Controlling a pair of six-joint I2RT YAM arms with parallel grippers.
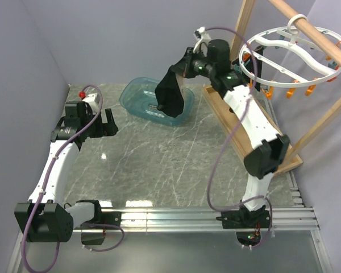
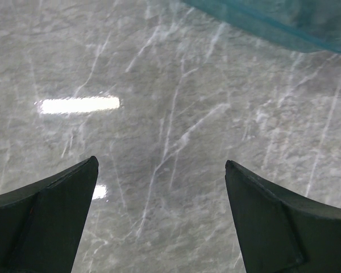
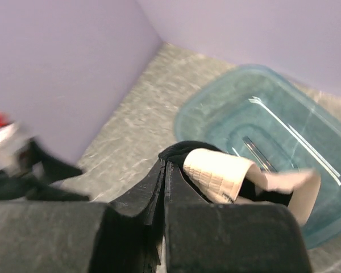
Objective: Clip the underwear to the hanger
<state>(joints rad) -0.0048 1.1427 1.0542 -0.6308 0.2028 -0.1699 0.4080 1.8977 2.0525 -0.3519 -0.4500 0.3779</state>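
Right gripper [image 3: 163,170] tight on limp black underwear [image 1: 171,94], ribbed cream waistband [image 3: 216,173]; left gripper [image 2: 160,162] wide, empty.

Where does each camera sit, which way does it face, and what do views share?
Top external: above and behind the bases, looking down on the table; shows both arms, left gripper, right gripper, and the hanger.
Left wrist: on the left arm, facing down at bare marble; its two fingers spread apart.
Right wrist: on the right arm, looking past its fingers shut on the underwear.
Shared: the teal basin appears in all three; the underwear in top and right wrist.
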